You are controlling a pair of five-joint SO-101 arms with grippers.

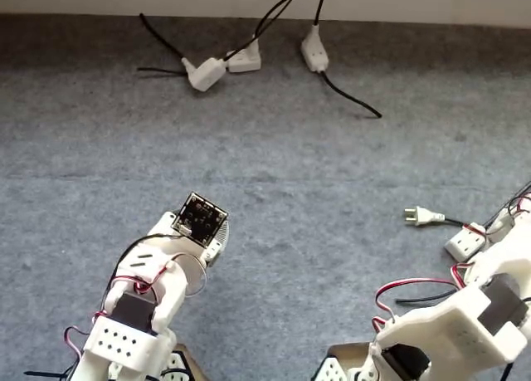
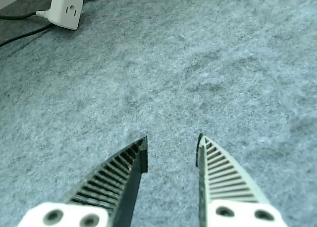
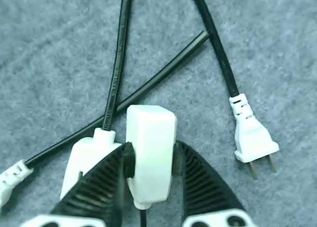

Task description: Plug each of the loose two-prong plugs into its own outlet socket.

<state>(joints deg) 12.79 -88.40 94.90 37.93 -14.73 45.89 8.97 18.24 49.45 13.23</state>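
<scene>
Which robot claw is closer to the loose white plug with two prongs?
Right. The right gripper holds a white outlet block just beside that plug; the left gripper hangs open over bare carpet, far from it.

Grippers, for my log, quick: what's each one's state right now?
Left gripper: open, empty.
Right gripper: closed on the white socket block.

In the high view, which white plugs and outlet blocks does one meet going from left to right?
tilted outlet block → flat outlet block touching it → long white connector → loose two-prong plug → outlet block near the right edge
</scene>
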